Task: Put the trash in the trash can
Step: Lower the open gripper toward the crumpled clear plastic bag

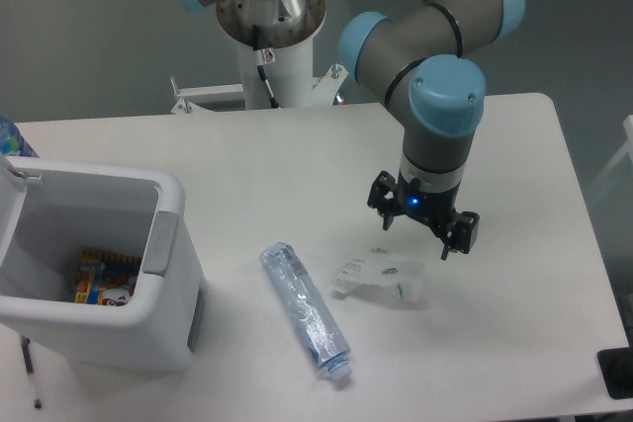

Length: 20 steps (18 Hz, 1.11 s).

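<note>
Two trash pieces on table (514,145), both outside trash can (94,274). Gripper (423,227) hangs spread open, holding nothing, just above and slightly right of clear cup-like piece (381,277), so short drop down-left gets it. Slim bottle (305,311) lies beside cup on can's side, long axis diagonal, cap toward front edge. Can sits far left, already some colourful stuff inside. Plenty of bare tabletop between for carry.
</note>
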Available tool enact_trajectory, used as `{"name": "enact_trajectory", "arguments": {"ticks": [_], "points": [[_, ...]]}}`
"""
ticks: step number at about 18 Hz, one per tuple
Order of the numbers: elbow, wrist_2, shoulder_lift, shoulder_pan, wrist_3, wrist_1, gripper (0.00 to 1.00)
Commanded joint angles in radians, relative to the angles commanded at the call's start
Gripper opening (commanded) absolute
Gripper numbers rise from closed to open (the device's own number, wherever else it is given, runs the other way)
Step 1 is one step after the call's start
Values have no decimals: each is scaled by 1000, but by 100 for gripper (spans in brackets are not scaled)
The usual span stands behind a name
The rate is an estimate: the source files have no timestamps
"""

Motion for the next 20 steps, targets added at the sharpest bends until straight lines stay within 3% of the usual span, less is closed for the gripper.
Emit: {"name": "enact_trajectory", "arguments": {"ticks": [9, 13, 17, 20], "points": [[32, -12, -18, -44, -78, 17, 100], [-4, -26, -20, -74, -127, 104, 100], [-93, -63, -14, -80, -135, 222, 100], [-112, -72, -14, -81, -109, 227, 100]]}}
